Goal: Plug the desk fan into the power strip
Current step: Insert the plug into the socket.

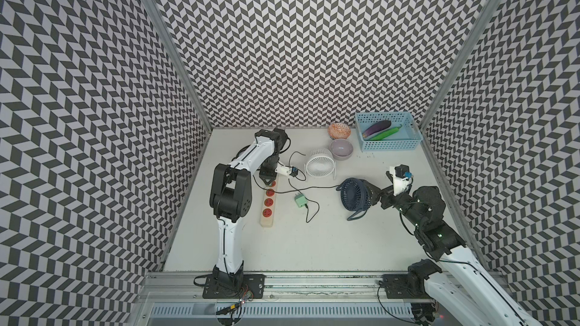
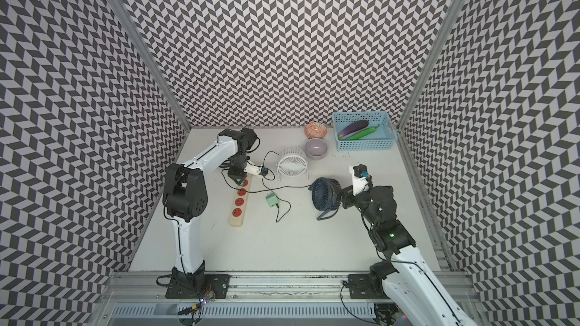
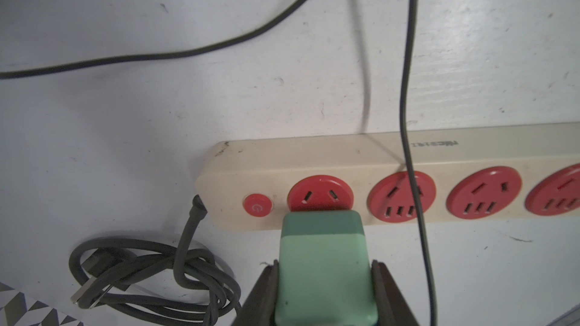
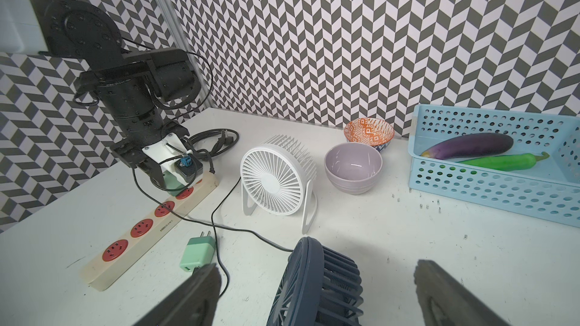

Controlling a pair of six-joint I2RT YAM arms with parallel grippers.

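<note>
White tabletop (image 1: pixel 314 246). Far right corner: light blue perforated plastic basket (image 1: pixel 390 147). Left side, running near to far: long cream-coloured power strip (image 3: pixel 345 158) with round red sockets. Right of centre: navy blue round desk fan (image 1: pixel 354 196), right gripper to the right of it, jaws spread wide. Farther back: white round desk fan (image 1: pixel 320 167), lilac bowl (image 1: pixel 341 148), orange-patterned bowl (image 1: pixel 339 130). Left gripper (image 3: pixel 324 274) clamped on mint-green plug adapter (image 3: pixel 323 246), set against the end socket beside the red button (image 3: pixel 257 209); prongs hidden. Second mint-green adapter (image 1: pixel 300 200) lying loose between strip and navy fan.
</note>
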